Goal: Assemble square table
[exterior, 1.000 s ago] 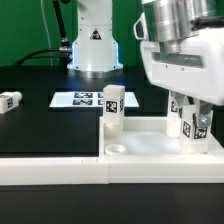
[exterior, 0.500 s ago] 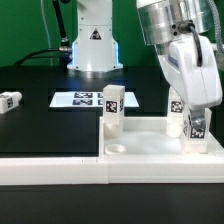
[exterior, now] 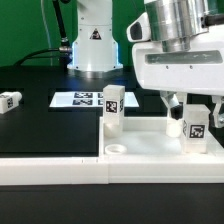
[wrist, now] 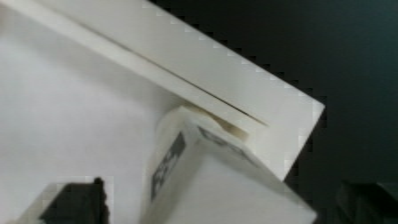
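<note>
The white plastic square tabletop slab (exterior: 160, 140) is lying at five o'clock on the black surface (exterior: 40, 125), the gripper (exterior: 187, 106) apparently standing open astride a white tagged block leg (exterior: 195, 127), probably screwing it in; regrasping likely follows.

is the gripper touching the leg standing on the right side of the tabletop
Cannot tell. In the exterior view the gripper straddles the right leg, but no contact or gap shows; the wrist view shows dark fingertips beside it, unclear.

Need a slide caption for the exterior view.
Gripper over a leg standing on the tabletop; another leg upright.
</note>
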`<state>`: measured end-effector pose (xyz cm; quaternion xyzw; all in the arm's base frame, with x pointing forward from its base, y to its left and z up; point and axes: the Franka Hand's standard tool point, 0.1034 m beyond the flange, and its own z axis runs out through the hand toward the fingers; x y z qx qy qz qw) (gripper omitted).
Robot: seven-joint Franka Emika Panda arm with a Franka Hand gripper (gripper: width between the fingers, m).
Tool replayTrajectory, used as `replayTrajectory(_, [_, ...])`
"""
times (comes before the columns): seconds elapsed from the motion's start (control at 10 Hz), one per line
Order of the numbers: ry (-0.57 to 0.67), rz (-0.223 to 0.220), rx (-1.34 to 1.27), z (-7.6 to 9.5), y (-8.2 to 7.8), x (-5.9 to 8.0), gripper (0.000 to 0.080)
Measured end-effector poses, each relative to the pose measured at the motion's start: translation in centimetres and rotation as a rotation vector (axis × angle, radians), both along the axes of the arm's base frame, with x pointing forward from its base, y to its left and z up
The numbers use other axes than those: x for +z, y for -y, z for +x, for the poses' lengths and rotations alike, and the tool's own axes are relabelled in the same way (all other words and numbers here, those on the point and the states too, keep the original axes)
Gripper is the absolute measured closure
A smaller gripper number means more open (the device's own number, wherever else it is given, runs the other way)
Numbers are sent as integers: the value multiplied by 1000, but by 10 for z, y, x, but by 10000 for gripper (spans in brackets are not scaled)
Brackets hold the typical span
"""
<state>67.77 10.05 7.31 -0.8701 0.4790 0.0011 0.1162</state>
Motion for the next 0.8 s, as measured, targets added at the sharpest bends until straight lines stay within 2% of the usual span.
replayTrajectory(0.1, [9, -5, 44, 0, 0, 0, 151])
replayTrajectory(0.2, [27, -37, 172, 0, 1, 0, 151])
replayTrajectory(0.3, [44, -101, 342, 1, 0, 2, 150])
replayTrajectory(0.4, [73, -151, 527, 4, -3, 5, 150])
replayTrajectory(0.5, [87, -188, 694, 3, -12, 3, 150])
replayTrajectory(0.7, [93, -189, 685, 1, -16, -2, 150])
replayTrajectory(0.8, [93, -190, 686, 1, -15, -2, 278])
